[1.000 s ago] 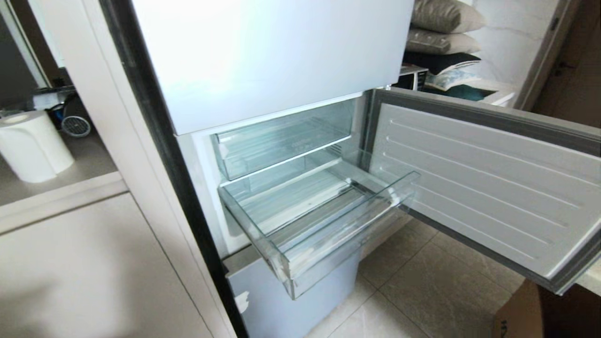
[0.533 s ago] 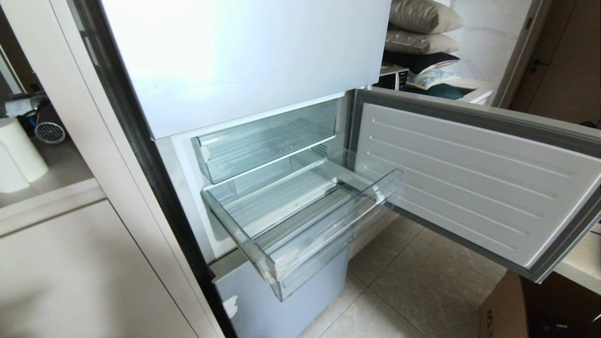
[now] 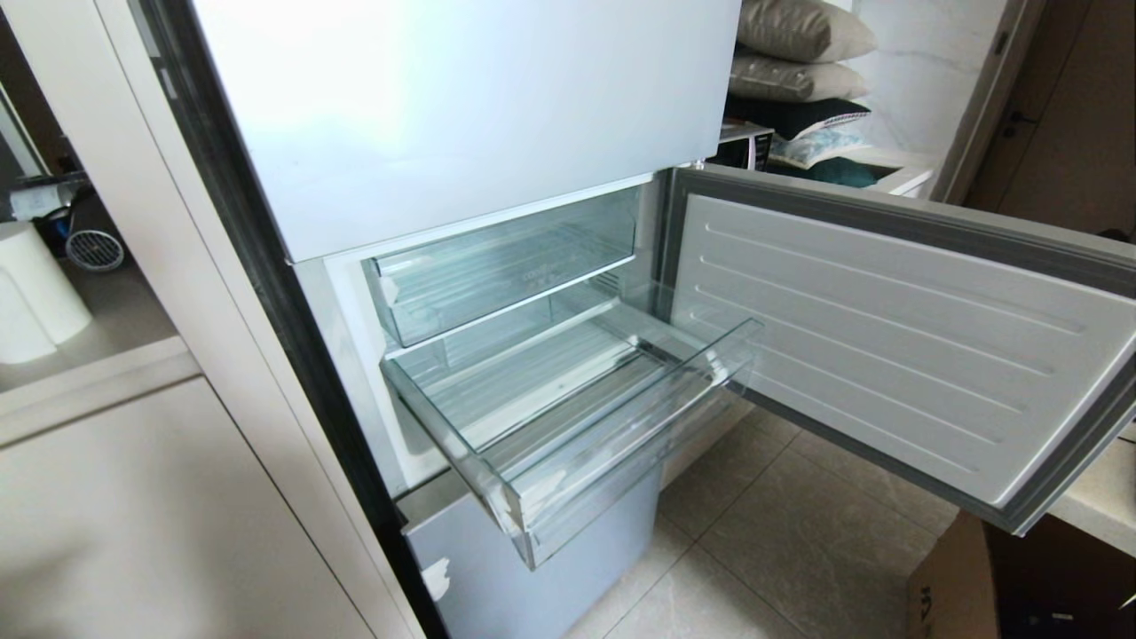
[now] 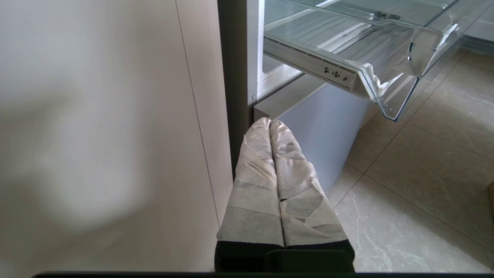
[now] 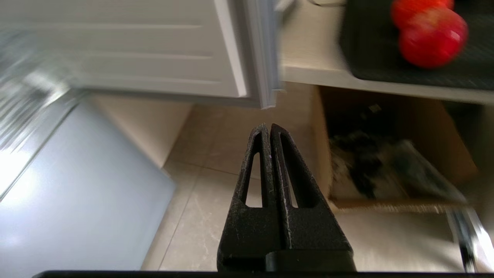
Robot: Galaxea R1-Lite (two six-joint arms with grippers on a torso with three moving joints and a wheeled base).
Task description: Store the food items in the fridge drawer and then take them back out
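**Both sets of fingers pinched closed, drawer hanging open**

Starting at the right gripper [image 5: 269, 129]: its black fingers [image 5: 254, 181] are pressed flat together with nothing between them, hovering over the tiled floor [image 5: 216, 162] with the open fridge door's [image 5: 154, 46] edge just ahead. Past the tips, up on a pale tabletop [image 5: 305, 54], there's a dark tray [image 5: 370, 42] with two of the food items [image 5: 432, 36] on it: round, glossy, red, one tucked right behind the other and touching. Bit blurry, so can't say more. A cardboard box [image 5: 386, 170] sits on the floor below.

The left gripper [image 4: 270, 123] is the same deal, tape-wrapped fingers [image 4: 254, 185] closed on nothing, low next to the fridge's bottom corner.

The fridge drawer [image 3: 621, 444] is the see-through plastic one with a ribbed floor and a thick stepped front lip. It's pulled well out, with nothing inside. Long side runs across the fridge opening, front lip pointing out into the room. A shallower clear bin [image 3: 497, 275] sits pushed in just above it.
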